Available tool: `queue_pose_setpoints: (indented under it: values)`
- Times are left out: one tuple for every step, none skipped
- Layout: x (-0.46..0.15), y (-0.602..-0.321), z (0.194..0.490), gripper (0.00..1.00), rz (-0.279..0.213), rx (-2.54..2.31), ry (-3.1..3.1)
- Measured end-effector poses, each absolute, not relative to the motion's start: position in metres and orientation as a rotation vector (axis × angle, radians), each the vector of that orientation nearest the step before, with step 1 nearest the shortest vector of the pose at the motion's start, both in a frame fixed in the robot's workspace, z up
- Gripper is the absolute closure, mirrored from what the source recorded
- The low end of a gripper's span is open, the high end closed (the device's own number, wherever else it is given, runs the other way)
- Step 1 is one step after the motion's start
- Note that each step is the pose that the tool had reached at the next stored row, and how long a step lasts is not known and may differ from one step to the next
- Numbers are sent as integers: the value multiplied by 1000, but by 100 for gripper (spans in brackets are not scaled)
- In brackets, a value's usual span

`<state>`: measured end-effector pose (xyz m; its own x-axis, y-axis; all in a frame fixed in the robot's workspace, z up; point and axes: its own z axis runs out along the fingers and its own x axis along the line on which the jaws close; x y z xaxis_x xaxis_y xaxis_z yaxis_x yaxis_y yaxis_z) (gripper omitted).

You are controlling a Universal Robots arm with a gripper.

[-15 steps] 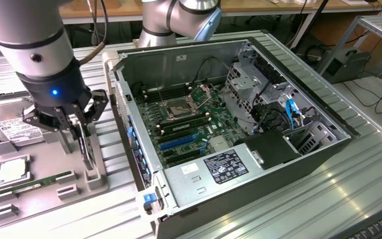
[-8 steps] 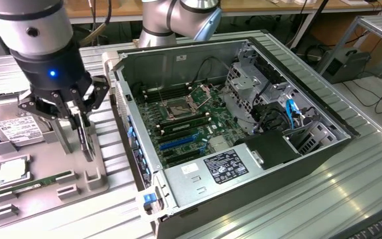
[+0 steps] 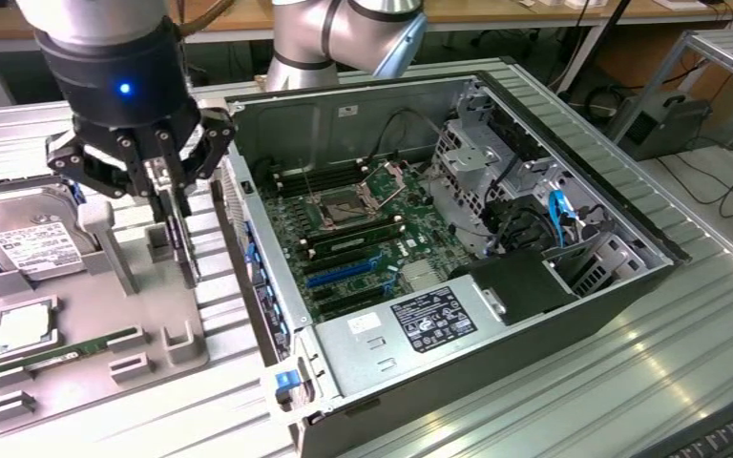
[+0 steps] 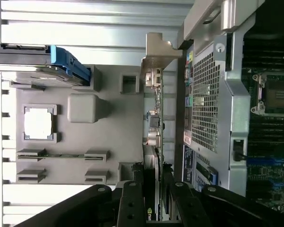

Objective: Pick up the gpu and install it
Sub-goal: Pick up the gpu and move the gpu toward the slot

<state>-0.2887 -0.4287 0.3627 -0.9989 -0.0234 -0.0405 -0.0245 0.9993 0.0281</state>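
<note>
The gpu [image 3: 184, 250] is a thin dark card standing on edge over the grey holder tray [image 3: 131, 305], just outside the open computer case [image 3: 596, 205]. My gripper [image 3: 171, 212] comes down on it from above, a finger pressed on each face of the card. In the wrist view the gpu [image 4: 154, 120] appears edge-on, its silver bracket [image 4: 157, 53] at the far end, and the gripper [image 4: 152, 191] is clamped on the near end. Whether the card's lower edge still touches the tray is unclear. The motherboard [image 3: 366, 224] lies in the case with blue slots [image 3: 341, 274].
On the tray lie a silver hard drive [image 3: 30, 239], a square processor [image 3: 23, 324] and a green memory stick [image 3: 68, 348]. The case wall [image 4: 206, 94] stands close beside the card. A power supply [image 3: 430, 315] fills the case's near corner. Ribbed metal table [image 3: 621, 353] surrounds everything.
</note>
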Motion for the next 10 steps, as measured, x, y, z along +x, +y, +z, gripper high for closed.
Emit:
queue_pose_setpoints:
  values:
    - [-286, -430, 367, 74, 44, -37, 3102]
    - [-283, -432, 372, 74, 45, -37, 3103]
    - [-280, -433, 376, 74, 45, -37, 3104]
    - [-277, -435, 381, 74, 44, -38, 3105]
    - [-274, -436, 385, 74, 45, -37, 3106]
    - [-271, -437, 389, 74, 45, -37, 3107]
    - [-267, -439, 396, 74, 45, -37, 3109]
    - [-263, -441, 401, 74, 45, -38, 3111]
    - [-259, -442, 405, 74, 45, -37, 3113]
    - [-255, -443, 410, 74, 45, -37, 3115]
